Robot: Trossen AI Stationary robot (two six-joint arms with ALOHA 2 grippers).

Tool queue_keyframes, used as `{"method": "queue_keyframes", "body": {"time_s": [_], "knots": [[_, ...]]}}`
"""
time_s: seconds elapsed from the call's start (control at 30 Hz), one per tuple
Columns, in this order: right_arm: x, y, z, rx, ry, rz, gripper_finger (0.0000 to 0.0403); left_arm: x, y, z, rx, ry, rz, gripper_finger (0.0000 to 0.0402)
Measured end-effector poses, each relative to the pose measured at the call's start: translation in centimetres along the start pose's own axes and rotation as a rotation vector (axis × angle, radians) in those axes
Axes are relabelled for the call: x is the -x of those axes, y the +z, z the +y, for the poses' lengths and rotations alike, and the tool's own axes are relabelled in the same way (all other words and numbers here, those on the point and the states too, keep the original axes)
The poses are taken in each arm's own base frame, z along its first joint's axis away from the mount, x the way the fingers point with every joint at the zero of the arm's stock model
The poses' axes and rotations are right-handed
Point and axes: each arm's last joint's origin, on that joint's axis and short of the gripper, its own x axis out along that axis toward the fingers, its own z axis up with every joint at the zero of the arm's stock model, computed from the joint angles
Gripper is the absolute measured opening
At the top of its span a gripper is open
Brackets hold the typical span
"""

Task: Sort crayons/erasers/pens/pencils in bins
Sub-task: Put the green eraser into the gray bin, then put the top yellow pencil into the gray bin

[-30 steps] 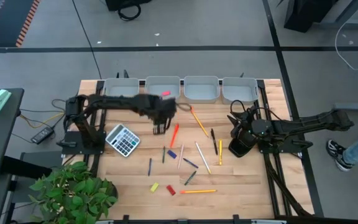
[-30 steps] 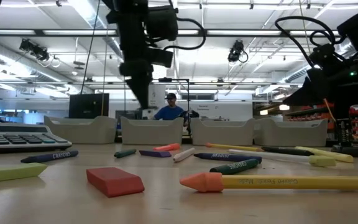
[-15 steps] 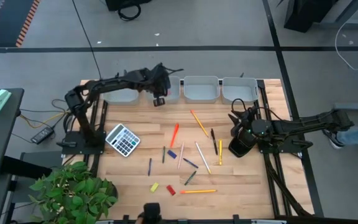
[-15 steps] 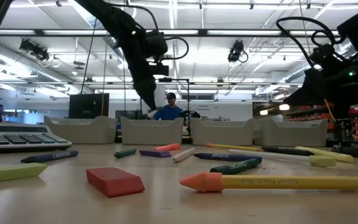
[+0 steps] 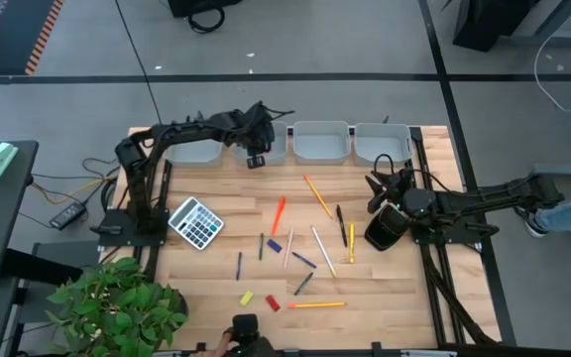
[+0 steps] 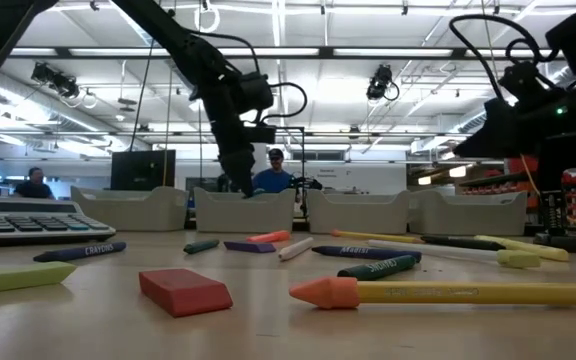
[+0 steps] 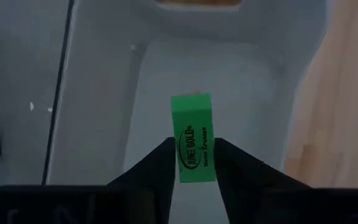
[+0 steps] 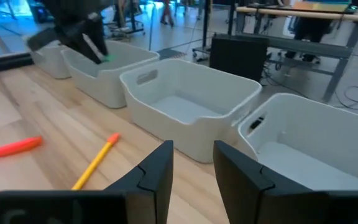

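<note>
A wooden table [image 5: 206, 288] seen from above, with four light-grey bins [image 5: 320, 142] lined along its far edge and loose crayons, pens and pencils [image 5: 316, 195] scattered mid-table, waiting to be sorted. The left arm stretches out long and nearly level from its base at the table's left side, wrist tipped down so the left gripper [image 5: 256, 157] hangs over the second bin [image 5: 266, 139] from the left. In its wrist view a green eraser [image 7: 192, 138] sits between the fingers [image 7: 156, 167] above the bin's pale floor, placed there to drop into the eraser bin (whether the fingers grip it or have let go is hard to tell). The right gripper [image 5: 385, 226] waits over the table's right side, fingers apart, holding nothing
</note>
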Motion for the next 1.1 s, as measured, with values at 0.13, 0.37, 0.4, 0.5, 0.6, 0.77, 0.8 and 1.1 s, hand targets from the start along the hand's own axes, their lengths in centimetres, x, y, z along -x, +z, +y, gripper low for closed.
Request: {"method": "queue_keyframes", "body": {"time_s": [0.13,0.37,0.4,0.5,0.6,0.77,0.8,1.1], "knots": [[0.0,1.6,0.4,0.015,0.007,-0.011,0.0131,0.6,0.3,0.3,0.004,0.017,-0.032,0.0162],[-0.6,5.0,1.7,0.120,-0.010,0.034,0.0142,0.7,0.2,0.4,0.010,0.007,-0.029,0.0236],[-0.9,5.4,1.9,0.122,-0.012,0.047,0.0143,0.7,0.2,0.3,0.023,0.006,-0.027,0.0242],[-2.2,6.4,2.7,0.102,-0.026,0.098,0.0143,0.8,0.2,0.3,0.094,-0.002,-0.036,0.0250],[-3.9,7.2,3.9,0.095,-0.016,0.171,0.0143,0.6,0.5,0.2,0.136,-0.054,-0.109,0.0243],[-6.9,7.1,6.1,0.131,-0.012,0.361,0.0143,-0.5,0.1,-0.8,0.150,-0.110,-0.236,0.0209],[-7.4,6.9,6.4,0.137,-0.020,0.401,0.0143,-0.8,-0.1,-1.1,0.156,-0.113,-0.243,0.0201],[-10.7,6.1,9.1,0.059,-0.059,0.517,0.0143,0.1,-3.5,-4.3,0.264,-0.065,-0.460,0.0145]]}}
